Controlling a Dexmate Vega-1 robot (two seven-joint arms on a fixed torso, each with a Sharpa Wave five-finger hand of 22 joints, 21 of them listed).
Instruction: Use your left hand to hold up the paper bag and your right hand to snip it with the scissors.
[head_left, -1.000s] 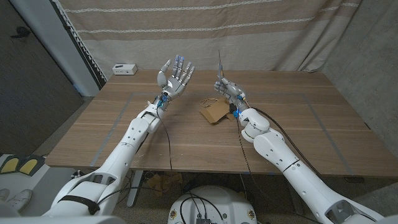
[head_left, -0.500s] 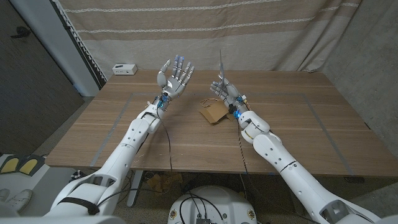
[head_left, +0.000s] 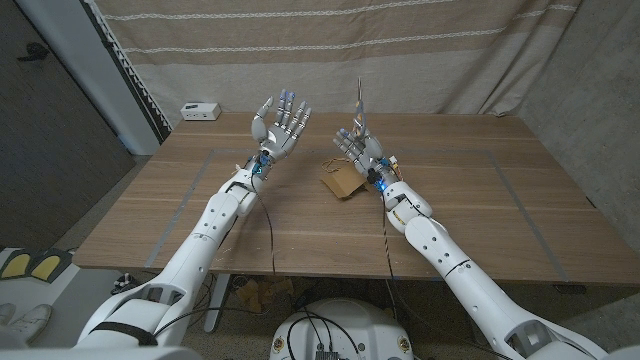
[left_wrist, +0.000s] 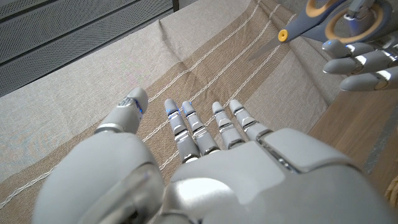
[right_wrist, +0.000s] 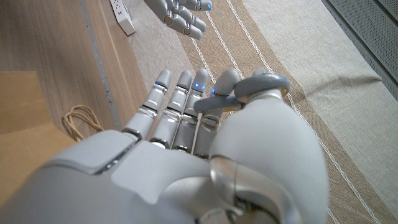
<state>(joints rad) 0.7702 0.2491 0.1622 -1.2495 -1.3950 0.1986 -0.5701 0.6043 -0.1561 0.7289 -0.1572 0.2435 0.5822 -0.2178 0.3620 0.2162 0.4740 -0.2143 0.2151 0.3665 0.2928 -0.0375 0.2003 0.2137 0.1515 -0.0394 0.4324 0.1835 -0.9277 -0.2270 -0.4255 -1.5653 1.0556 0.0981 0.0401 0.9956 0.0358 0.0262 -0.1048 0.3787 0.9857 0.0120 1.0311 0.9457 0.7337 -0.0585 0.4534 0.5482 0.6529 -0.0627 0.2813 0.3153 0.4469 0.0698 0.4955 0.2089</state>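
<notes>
The paper bag (head_left: 343, 181) lay on the worktop (head_left: 470, 210) under the right hand (head_left: 356, 143), which held the scissors (head_left: 358, 103) pointing up. The left hand (head_left: 283, 123) was spread and empty, farther off.

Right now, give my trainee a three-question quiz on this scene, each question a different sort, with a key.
1. True or false: the left hand is holding the paper bag.
2. Multiple choice: the scissors are A) flat on the table, B) in the right hand with blades pointing up, C) inside the bag.
3. Fill in: the small white box sits at the table's far ______ corner, on the side away from the robot.

Key
1. False: the left hand is raised with fingers spread, holding nothing; the bag lies on the table.
2. B.
3. Left.
</notes>
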